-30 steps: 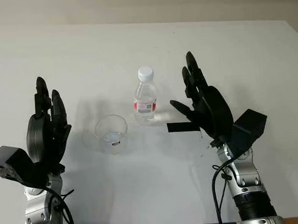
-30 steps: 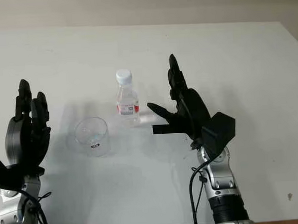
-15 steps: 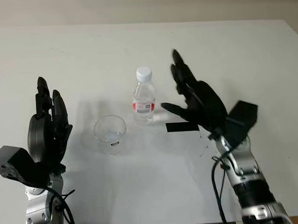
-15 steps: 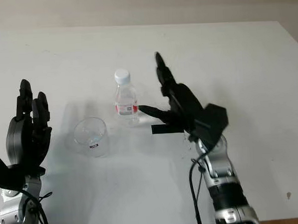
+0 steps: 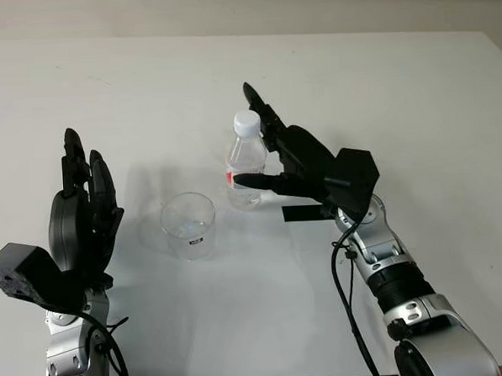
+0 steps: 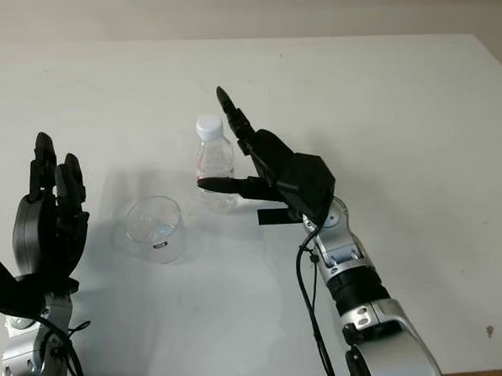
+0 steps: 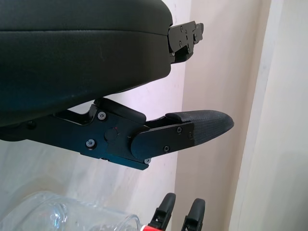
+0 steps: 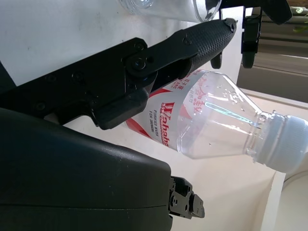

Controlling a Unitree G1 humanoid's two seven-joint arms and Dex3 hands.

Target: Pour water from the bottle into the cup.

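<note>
Two black three-finger hands are showing over the white tabletop (image 5: 414, 87). Right hand (image 5: 296, 156) is sitting centre-right of the frame, right beside the small clear plastic water bottle w/ white cap and red label (image 5: 246, 167); fingers (image 5: 255, 181) are spread wide around the bottle, one reaching across its front at label height, others rising behind its cap side. Not closed on it – cannot tell if any finger is actually touching. In the right wrist view the bottle (image 8: 211, 125) is lying between the finger (image 8: 192, 41) and the palm shell, cap still on.

Bottle is standing upright near mid-frame, just right of the clear plastic cup (image 5: 188, 225), the two close but apart. Cup is upright, mouth up, lower-left of the bottle. Black tape strip (image 5: 301, 212) is lying on the tabletop, partly under the right hand.

Left hand (image 5: 82, 218) is hanging open at lower left of the frame, fingers pointing up, holding nothing, well apart from the cup.
</note>
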